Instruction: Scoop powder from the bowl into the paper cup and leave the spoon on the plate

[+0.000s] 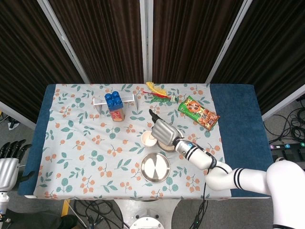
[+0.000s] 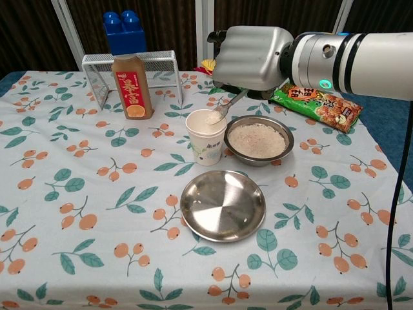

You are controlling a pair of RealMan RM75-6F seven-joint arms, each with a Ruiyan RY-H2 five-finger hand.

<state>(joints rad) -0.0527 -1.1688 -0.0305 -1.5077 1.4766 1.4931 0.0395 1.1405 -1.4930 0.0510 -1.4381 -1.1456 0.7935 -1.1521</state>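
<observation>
hanging off the far left edge of the table, my left hand [image 1: 8,164] holds nothing, its dark fingers [image 1: 12,148] apart and pointing up; only the head view shows it. on the cloth toward the back left stand a white wire rack [image 2: 129,64], a blue block [image 2: 124,31] and a brown bottle [image 2: 131,86]. further right, the paper cup [image 2: 206,137] stands upright, just beside the metal bowl [image 2: 282,138] of pale powder [image 2: 257,139]. the metal plate [image 2: 223,205] lies in front of both, bare. my right hand [image 2: 252,57] hovers above the cup and bowl, its fingers curled around the spoon [image 2: 224,110]; the handle runs up under my palm, and the scoop end, with powder on it, slants down and left to sit over the cup's mouth. behind my hand lies a red and yellow feathered toy [image 1: 157,92], and to the right a snack packet [image 2: 319,104] lies flat on the cloth.
</observation>
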